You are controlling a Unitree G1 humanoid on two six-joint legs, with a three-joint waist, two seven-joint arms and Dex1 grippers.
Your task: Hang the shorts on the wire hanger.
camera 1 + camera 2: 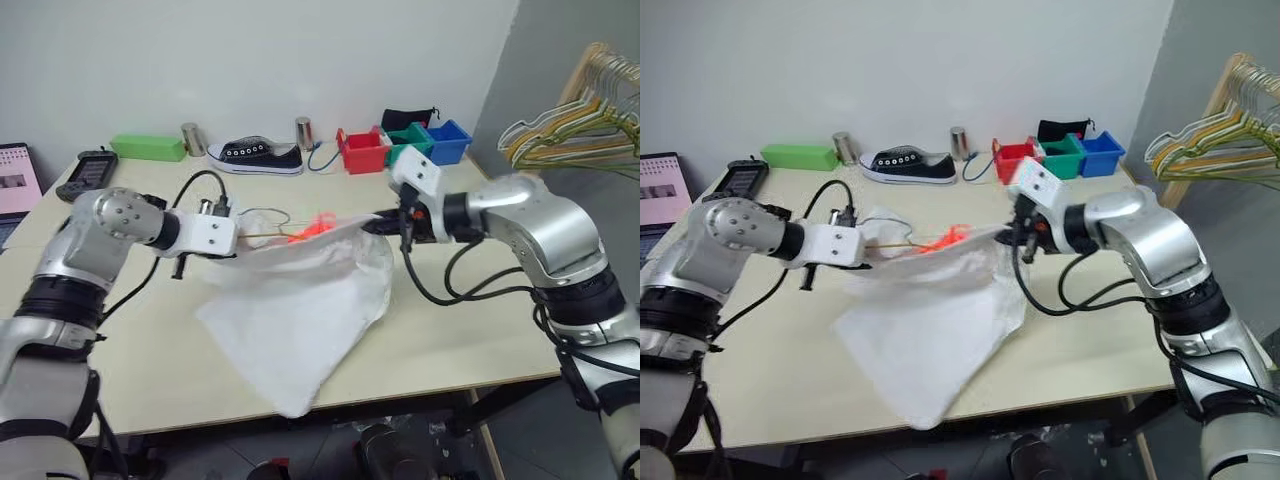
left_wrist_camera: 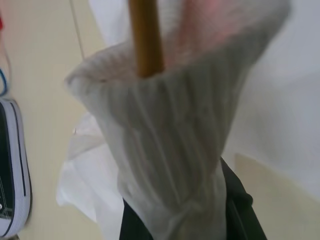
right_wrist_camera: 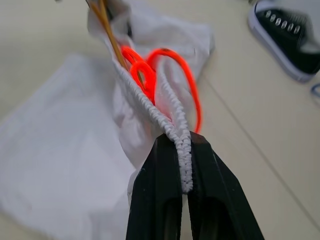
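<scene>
Right wrist view puts the shorts [image 3: 100,165] front & centre: the ribbed elastic waistband is pinched between the right gripper [image 3: 183,165] jaws, shut tight on it, with the orange drawstring [image 3: 165,75] looped just beyond. The wire hanger [image 3: 107,30] shows as a thin gold rod running into the waist opening beside the drawstring. Judging from that, the waistband is held taut so the hanger end can slide inside.

Left wrist view adds what the other lacks: the hanger rod disappears into a bunched tube of ribbed fabric, and the left gripper [image 2: 190,220] jaws are closed on that bunch, prob. with the wire clamped inside, though the cloth hides it.

Head views give the overall layout. Shorts are stretched between both grippers above the counter [image 1: 480,330], waist up, legs drooping so the lower hem rests on the counter near its front edge. Hanger's silvery hook curls up near the left gripper. Behind, well apart: a black sneaker [image 1: 255,157], green box [image 1: 148,147], red, green & blue bins [image 1: 405,145]; spare hangers [image 1: 580,130] hang at far right.
</scene>
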